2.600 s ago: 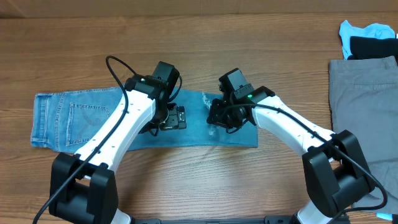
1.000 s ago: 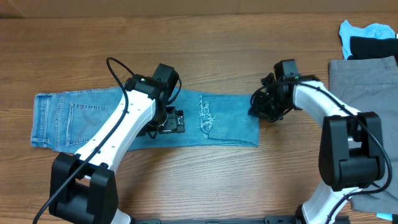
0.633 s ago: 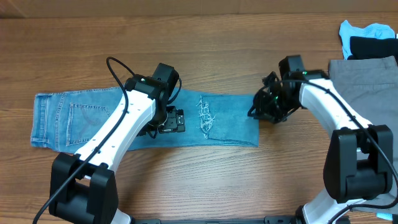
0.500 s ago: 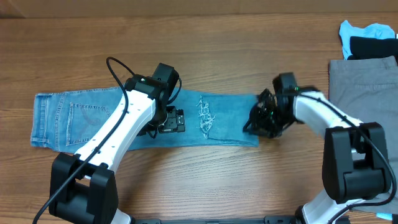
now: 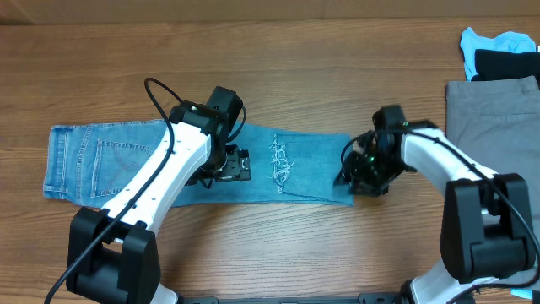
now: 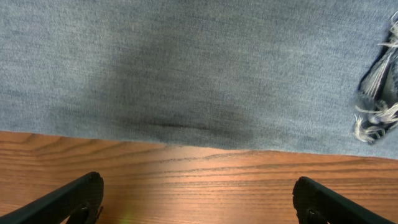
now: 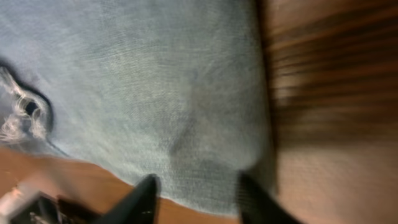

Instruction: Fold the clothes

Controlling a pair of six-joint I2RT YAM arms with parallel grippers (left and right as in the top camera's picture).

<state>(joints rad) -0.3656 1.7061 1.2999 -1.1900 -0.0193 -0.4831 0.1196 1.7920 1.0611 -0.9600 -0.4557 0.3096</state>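
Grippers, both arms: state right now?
Left gripper: open wide above the jeans, holding nothing.
Right gripper: open, fingers apart over the jeans' end, holding nothing.

free tabletop (image 5: 253, 59) beyond jeans (image 5: 312, 165), grey garment (image 5: 489, 110) right

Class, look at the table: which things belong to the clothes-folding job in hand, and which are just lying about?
In the job: jeans, left tool, right tool.
Lying about: grey garment, light blue cloth, black cloth, all at the right edge.
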